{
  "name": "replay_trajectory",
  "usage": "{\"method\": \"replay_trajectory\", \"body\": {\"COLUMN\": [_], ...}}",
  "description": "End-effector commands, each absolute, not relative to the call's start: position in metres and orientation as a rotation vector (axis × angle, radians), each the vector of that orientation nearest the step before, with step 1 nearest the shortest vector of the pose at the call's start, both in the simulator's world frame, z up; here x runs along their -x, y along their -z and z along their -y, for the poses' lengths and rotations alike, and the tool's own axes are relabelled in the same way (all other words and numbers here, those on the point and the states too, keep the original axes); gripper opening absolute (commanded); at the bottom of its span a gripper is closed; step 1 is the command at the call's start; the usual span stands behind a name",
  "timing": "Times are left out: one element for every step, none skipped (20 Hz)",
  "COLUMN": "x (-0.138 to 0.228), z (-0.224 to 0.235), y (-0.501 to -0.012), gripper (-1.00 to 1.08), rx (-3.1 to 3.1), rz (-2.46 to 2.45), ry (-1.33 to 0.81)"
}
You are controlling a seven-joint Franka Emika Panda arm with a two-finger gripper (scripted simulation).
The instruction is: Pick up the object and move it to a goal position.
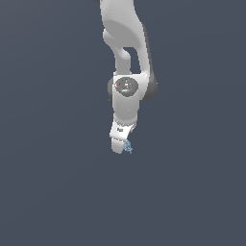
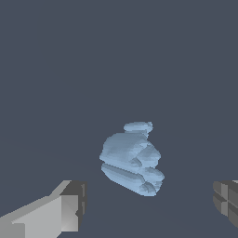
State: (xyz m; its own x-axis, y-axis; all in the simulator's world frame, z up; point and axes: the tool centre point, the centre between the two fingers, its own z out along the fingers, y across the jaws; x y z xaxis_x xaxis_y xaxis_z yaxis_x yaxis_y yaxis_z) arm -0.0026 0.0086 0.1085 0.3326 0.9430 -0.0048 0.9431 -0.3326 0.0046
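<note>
The object [image 2: 131,158] is a small light-blue lumpy clump with knobs. In the wrist view it lies between and a little beyond my two fingers [image 2: 69,207], with clear gaps on both sides. My gripper [image 2: 148,204] is open and touches nothing. In the exterior view the white arm reaches down and the gripper [image 1: 120,146] is right at the object [image 1: 128,147], which peeks out at the gripper's tip on the exterior view's right.
A plain dark grey-blue surface [image 1: 192,192] fills both views. No other objects, edges or goal marker show.
</note>
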Motion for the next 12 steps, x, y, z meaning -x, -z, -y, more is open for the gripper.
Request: {"method": "replay_trajectory", "body": {"x": [0.0032,0.0034,0.0036,0.0038,0.004,0.0042,0.0043,0.0045,0.0046,0.0047,0.0047,0.0048], "z": [-0.0082,-0.0081,-0.0079,-0.0078,-0.0077,-0.0076,-0.0075,-0.0075,-0.0074,-0.0074,-0.0073,-0.0073], "y": [-0.1053,-0.1042,-0.1032,-0.1023,-0.1014,-0.1007,-0.1,-0.0995,-0.099,-0.0986,-0.0983,-0.0981], "gripper": [1.0,1.0,1.0,1.0,1.0,1.0,1.0,1.0,1.0,1.0,1.0,1.0], "rx": [-2.512,-2.497,-2.483,-2.469,-2.457,-2.446,-2.437,-2.428,-2.421,-2.415,-2.41,-2.407], "rz": [-1.878,-1.9,-1.92,-1.938,-1.954,-1.968,-1.981,-1.992,-2.001,-2.009,-2.014,-2.019], "ry": [0.001,0.001,0.001,0.001,0.001,0.001,0.001,0.0,0.0,0.0,0.0,0.0]}}
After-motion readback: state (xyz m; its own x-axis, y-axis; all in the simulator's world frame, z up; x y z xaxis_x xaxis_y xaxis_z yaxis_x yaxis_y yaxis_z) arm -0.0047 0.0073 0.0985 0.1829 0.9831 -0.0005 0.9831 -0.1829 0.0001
